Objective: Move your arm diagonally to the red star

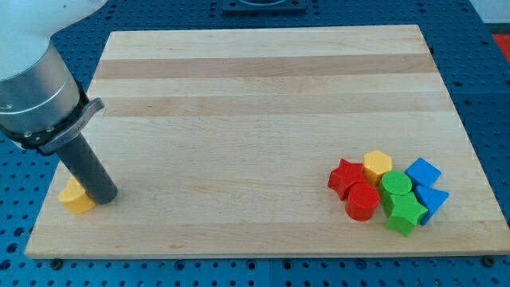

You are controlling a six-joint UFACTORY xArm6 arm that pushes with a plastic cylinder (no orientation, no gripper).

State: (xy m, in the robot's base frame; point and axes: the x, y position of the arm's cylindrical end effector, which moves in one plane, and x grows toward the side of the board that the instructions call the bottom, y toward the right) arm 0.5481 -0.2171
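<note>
The red star (344, 177) lies at the view's lower right, on the left edge of a tight cluster of blocks. My tip (103, 194) rests on the board at the view's lower left, far from the star. It touches the right side of a yellow heart-shaped block (76, 197). The rod rises up and to the left into the grey arm body.
The cluster holds a yellow hexagon (378, 165), a red cylinder (362, 201), a green cylinder (395, 185), a green star (404, 214), a blue cube (422, 171) and a blue triangle (433, 199). The wooden board (263, 96) lies on a blue perforated table.
</note>
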